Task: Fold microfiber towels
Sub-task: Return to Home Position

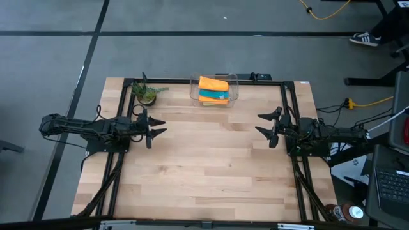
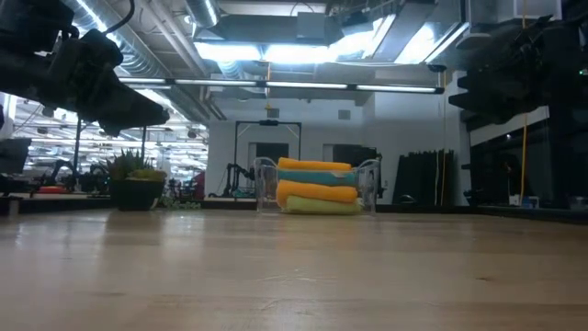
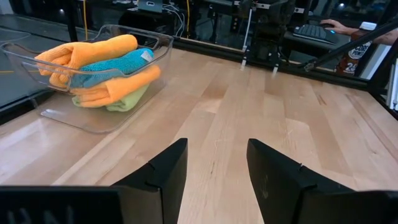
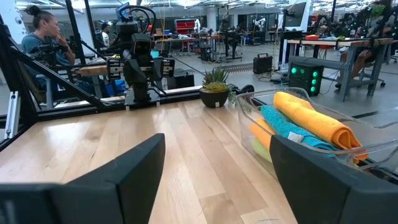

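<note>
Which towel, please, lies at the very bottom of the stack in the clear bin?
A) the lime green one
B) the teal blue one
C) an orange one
A: in the low view the lime green towel lies lowest in the clear bin, under the lower orange towel, the teal towel and the top orange towel.

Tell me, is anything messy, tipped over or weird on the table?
Nothing stands out. The four folded towels lie stacked in the clear bin: orange, teal, orange, lime green at the bottom. The little plant stands upright. The left gripper and right gripper hang open at either side, holding nothing.
</note>
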`<state>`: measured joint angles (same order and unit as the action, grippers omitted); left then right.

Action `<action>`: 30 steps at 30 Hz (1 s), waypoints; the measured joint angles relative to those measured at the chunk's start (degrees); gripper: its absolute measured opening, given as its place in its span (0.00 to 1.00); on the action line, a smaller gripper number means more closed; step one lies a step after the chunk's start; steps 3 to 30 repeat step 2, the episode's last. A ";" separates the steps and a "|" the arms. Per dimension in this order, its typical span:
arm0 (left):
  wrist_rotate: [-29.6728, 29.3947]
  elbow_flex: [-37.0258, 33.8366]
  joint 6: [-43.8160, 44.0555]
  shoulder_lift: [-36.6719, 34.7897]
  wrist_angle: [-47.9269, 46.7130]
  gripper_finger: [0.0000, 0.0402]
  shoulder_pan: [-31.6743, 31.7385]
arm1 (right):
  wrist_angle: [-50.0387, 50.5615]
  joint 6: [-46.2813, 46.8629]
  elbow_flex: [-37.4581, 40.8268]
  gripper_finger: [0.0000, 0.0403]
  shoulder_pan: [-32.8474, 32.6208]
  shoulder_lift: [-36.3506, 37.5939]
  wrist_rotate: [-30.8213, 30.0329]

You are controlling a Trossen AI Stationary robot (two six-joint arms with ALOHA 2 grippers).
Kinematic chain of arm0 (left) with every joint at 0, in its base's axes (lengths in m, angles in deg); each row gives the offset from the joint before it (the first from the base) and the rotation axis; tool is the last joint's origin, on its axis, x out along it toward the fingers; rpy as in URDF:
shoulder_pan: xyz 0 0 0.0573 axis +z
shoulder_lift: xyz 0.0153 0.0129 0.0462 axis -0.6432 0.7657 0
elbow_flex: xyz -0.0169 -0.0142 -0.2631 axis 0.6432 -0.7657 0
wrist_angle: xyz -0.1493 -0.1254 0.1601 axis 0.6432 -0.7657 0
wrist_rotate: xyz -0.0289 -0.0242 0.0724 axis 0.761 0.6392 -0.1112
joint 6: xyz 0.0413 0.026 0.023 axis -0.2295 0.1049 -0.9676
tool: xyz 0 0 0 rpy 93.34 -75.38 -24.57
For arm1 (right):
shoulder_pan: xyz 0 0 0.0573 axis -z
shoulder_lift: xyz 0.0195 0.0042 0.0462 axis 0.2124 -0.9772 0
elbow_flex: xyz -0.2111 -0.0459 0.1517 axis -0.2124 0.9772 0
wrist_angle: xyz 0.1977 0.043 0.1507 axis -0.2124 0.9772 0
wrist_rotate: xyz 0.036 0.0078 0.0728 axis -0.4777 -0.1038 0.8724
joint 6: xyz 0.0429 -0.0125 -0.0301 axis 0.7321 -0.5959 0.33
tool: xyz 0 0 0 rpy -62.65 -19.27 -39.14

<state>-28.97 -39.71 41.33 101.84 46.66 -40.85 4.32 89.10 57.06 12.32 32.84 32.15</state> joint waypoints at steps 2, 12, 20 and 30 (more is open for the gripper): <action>0.00 0.00 0.01 0.00 0.01 0.40 0.00 | -0.01 0.00 0.00 0.72 0.00 0.00 0.01; 0.00 0.00 0.01 0.00 0.01 0.40 0.00 | -0.01 0.00 0.00 0.72 0.00 0.00 0.01; 0.00 0.00 0.01 0.00 0.01 0.40 0.00 | -0.01 0.00 0.00 0.72 0.00 0.00 0.01; 0.00 0.00 0.01 0.00 0.01 0.40 0.00 | -0.01 0.00 0.00 0.72 0.00 0.00 0.01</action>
